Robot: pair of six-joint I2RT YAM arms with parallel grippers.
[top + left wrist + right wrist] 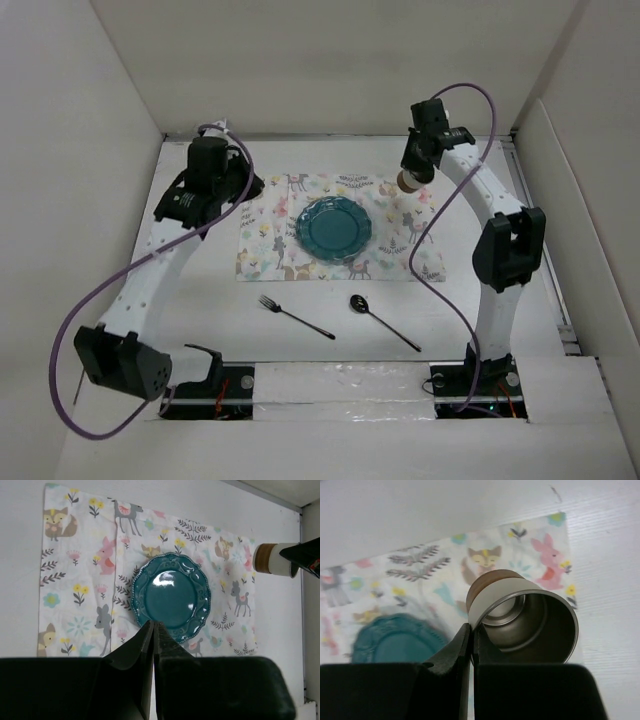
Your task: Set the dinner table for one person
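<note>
Teal ceramic plate (333, 228) set; black fork (295, 316), spoon (383, 321) lay unplaced at six o'clock. Our right gripper (471, 630) clamped the white cup (490, 592); left gripper (152, 625) closed, empty.

Top camera: fixed high behind the arm bases, tilted down and forward, whole table (220, 300) in frame. Left wrist camera: raised, looks down on the full placemat (75, 580) from mid distance. Right wrist camera: very close on the cup (520, 615). All three share placemat, plate (333, 228) and cup.
</note>
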